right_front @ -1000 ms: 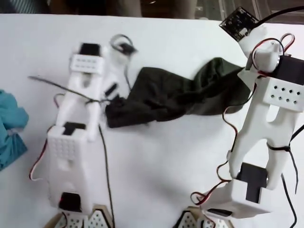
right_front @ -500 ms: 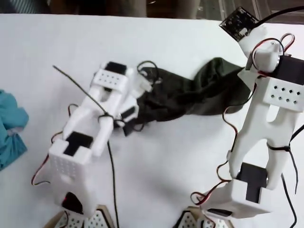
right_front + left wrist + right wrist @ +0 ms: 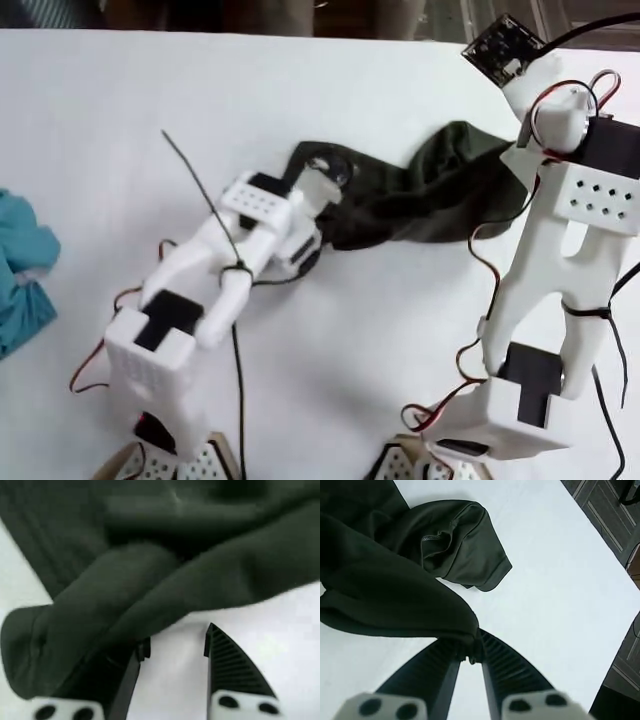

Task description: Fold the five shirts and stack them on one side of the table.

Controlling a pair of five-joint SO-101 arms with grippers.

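The dark shirt lies bunched on the table, long axis running arm to arm — the right gripper pinches a fold at one end, the left gripper, jaws parted and empty, sits at the other, hem just ahead.

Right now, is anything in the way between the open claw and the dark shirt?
Nothing visible is. The left claw is open right at the edge of the dark shirt, over bare table. The right claw is shut on the same shirt.
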